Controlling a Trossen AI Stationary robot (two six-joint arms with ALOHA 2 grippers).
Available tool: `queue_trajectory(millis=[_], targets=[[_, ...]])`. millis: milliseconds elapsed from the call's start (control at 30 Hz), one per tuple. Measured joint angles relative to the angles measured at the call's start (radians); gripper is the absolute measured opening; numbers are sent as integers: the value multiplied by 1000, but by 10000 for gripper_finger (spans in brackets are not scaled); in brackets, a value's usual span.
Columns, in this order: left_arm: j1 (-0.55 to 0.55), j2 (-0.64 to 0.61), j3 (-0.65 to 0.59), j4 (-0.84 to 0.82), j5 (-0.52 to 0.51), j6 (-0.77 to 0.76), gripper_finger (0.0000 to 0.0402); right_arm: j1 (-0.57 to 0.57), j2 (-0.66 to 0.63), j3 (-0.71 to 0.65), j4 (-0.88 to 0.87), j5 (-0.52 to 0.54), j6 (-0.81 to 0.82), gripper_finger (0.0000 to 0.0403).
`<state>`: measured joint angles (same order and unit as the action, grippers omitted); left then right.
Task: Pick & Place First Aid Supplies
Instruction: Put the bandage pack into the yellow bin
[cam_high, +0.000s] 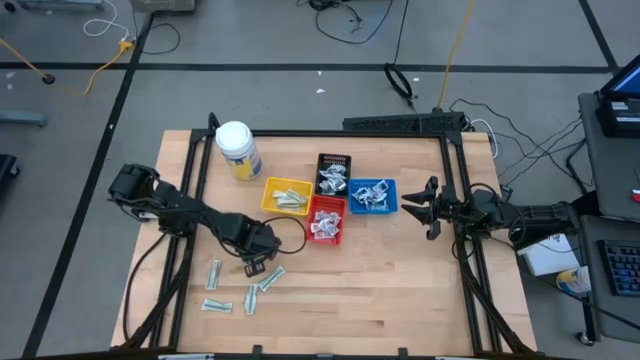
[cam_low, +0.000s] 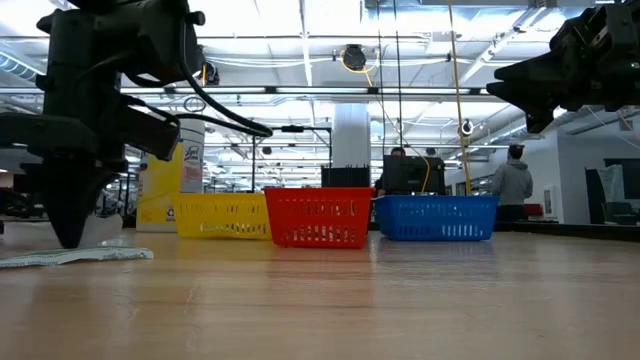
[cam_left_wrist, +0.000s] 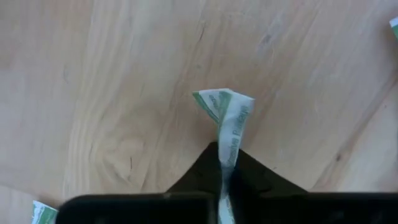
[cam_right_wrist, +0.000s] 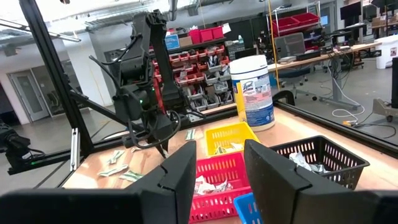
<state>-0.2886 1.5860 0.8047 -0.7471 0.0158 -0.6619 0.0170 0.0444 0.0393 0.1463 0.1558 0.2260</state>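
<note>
A green-printed packet (cam_left_wrist: 229, 127) is pinched by the left gripper (cam_high: 258, 262), at 7 o'clock from the trays (cam_high: 327, 222), presumably for sorting. The right gripper (cam_high: 420, 204) is held half-open and empty at 3 o'clock.

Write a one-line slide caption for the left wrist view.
Left gripper pinching a green-printed packet upright above the wooden table.

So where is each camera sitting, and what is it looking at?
High: above, looking straight down at the table; both arms show.
Low: at tabletop height, facing the red basket; arms hang from above.
Left wrist: looks down on the left end effector, pinching a packet.
Right wrist: past the right end effector toward the left arm.
All but the left wrist show the baskets.
</note>
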Motion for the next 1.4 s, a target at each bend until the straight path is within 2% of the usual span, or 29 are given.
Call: queue_trajectory(millis=[67, 200, 533, 733, 1000, 1233, 1400], targets=[[0, 0, 0, 0, 0, 6, 7, 0, 0, 0, 0, 0, 0, 130], [7, -4, 0, -4, 10, 25, 5, 0, 0, 0, 0, 0, 0, 130], [74, -102, 0, -84, 176, 56, 4, 0, 0, 0, 0, 0, 0, 130], [112, -174, 23, -168, 233, 79, 4, 0, 0, 0, 0, 0, 0, 130], [166, -215, 118, -329, 215, 167, 2, 0, 0, 0, 0, 0, 0, 130], [209, -212, 163, -350, 202, 198, 2, 0, 0, 0, 0, 0, 0, 130], [305, -151, 229, -349, 186, 248, 2, 0, 0, 0, 0, 0, 0, 130]])
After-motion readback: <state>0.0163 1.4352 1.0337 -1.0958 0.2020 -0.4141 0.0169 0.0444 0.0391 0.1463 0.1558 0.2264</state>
